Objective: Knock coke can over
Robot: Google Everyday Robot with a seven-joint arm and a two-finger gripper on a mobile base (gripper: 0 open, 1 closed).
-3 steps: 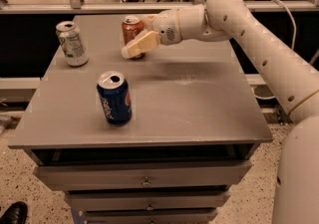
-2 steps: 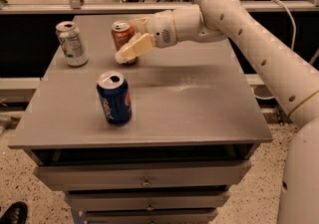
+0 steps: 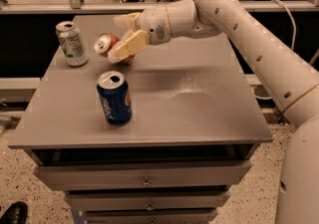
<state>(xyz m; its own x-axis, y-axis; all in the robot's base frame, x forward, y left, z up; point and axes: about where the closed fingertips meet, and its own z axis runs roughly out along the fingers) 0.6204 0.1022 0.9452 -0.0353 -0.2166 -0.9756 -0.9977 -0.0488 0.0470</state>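
Observation:
The red-orange coke can is tipped over to the left on the grey table, its silver top facing the camera. My gripper is right against the can's right side. Its two cream fingers are spread apart, one above and one in front of the can, partly hiding the can's body. The fingers hold nothing.
A blue Pepsi can stands upright near the table's front left. A white and green can stands upright at the back left. My white arm reaches in from the right. Drawers lie below the tabletop.
My gripper has swept left across the back of the table. The coke can moved left with it and went from upright to tipped over.

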